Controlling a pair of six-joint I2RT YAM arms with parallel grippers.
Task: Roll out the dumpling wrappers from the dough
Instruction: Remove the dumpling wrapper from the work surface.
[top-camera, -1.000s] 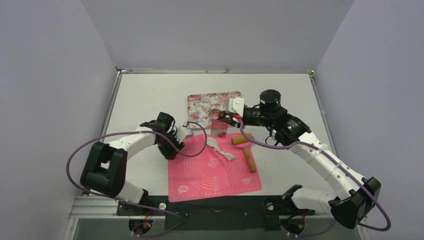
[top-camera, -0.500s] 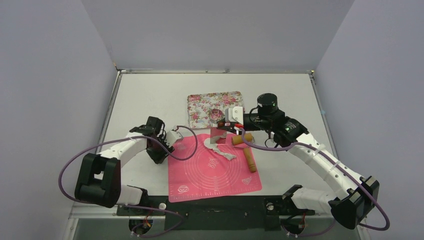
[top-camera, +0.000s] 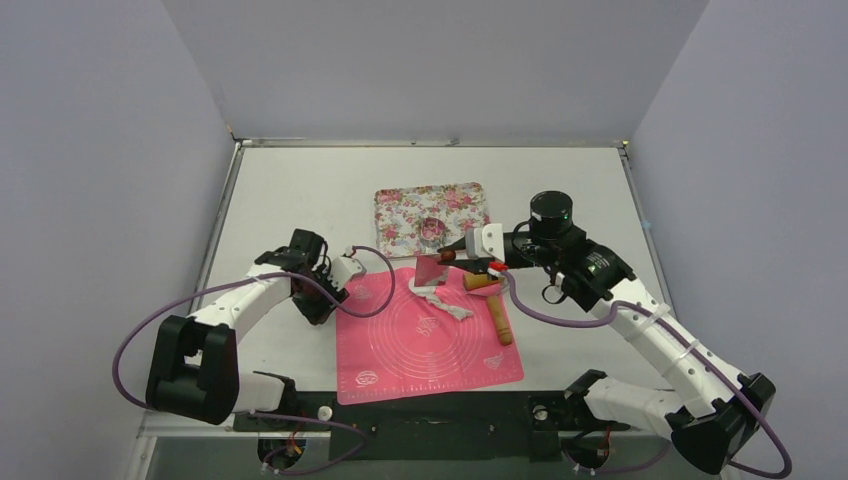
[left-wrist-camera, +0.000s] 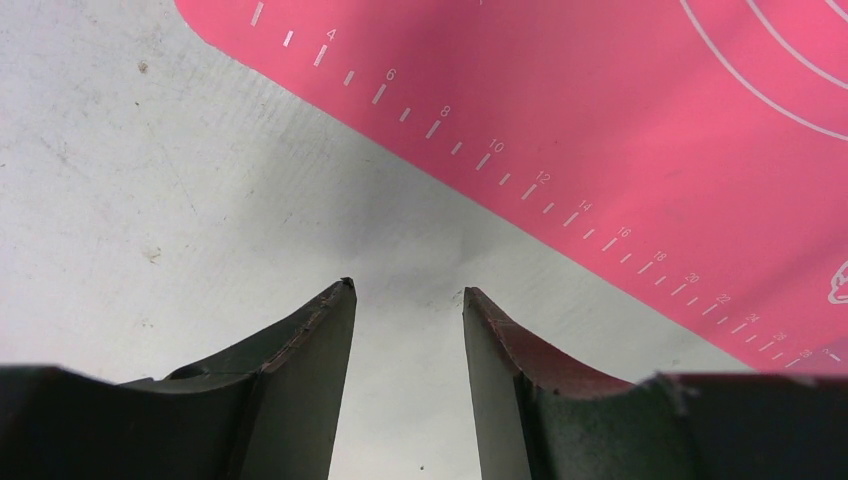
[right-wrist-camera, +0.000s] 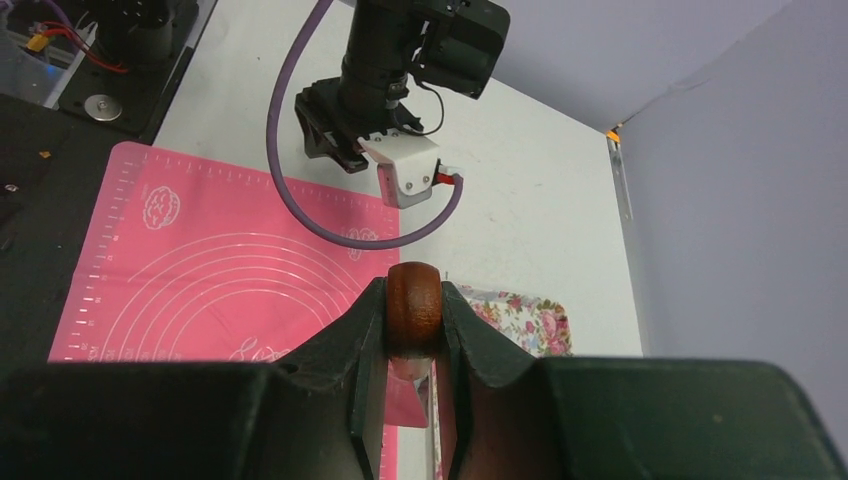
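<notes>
White dough (top-camera: 445, 303) lies ragged, seemingly thin, on pink mat (top-camera: 420, 350).

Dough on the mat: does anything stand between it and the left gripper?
Nothing visible. The left gripper hangs open off the left edge of the mat; only bare mat lies between it and the dough.

Your left gripper (left-wrist-camera: 408, 292) hangs jaws apart over the grey table (left-wrist-camera: 150, 200), which shows through the gap. The pink mat (left-wrist-camera: 620, 110) lies just ahead, its ruler-marked edge running diagonally.
</notes>
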